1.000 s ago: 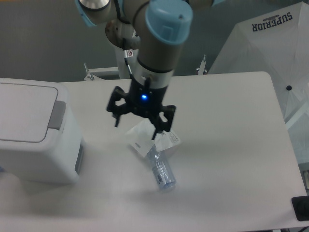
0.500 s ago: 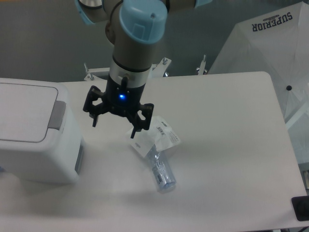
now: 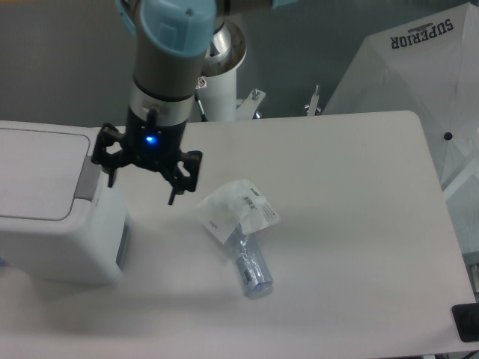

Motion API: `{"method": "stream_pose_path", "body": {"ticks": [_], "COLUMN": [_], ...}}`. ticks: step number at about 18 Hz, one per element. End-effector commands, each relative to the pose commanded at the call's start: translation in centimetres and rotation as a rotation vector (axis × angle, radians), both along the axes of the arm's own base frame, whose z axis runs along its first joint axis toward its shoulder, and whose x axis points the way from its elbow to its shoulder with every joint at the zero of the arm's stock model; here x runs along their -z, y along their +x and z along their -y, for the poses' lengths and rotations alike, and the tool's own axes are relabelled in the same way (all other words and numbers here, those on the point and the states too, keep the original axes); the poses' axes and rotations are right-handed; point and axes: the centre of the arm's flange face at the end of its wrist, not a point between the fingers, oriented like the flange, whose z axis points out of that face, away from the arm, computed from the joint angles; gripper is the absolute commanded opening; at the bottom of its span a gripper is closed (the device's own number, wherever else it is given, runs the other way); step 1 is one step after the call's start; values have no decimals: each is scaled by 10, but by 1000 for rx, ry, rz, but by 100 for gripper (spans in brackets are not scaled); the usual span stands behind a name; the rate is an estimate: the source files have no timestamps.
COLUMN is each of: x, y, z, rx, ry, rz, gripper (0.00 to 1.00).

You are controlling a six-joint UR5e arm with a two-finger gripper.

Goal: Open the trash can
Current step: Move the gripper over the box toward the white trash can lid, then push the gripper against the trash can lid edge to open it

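The trash can [image 3: 52, 213] is a large white boxy bin with rounded corners, sitting at the 9 o'clock edge of the white counter [image 3: 352, 224]. Its flat white lid [image 3: 34, 173] lies shut, and a grey push tab [image 3: 90, 179] runs along the lid's right edge. A greyish panel shows low on the side wall facing the middle of the counter. The arm comes down from 12 o'clock, its grey barrel capped in light blue, with a blue light glowing just above the hand [image 3: 142, 191]. The black hand points downward with its two fingers spread wide and nothing between them; one fingertip hangs over the bin's right edge by the grey tab, the other over bare counter toward 3 o'clock. Whether the hand touches the bin cannot be told. Near the counter's middle, at 4 o'clock from the hand and apart from it, lies a crumpled plastic bag [image 3: 238, 209] resting over a clear bottle [image 3: 251, 270].
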Motion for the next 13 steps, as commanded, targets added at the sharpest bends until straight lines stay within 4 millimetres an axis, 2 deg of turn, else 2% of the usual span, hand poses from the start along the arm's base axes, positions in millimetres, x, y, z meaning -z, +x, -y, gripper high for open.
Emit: {"method": "stream_pose_path", "body": {"ticks": [6,13], "x": [6,8], "y": [9,8], "z": [6,0], "rx": [6,8], "ry": [11,29], "rz": [-8,-21], "gripper": [100,100]}}
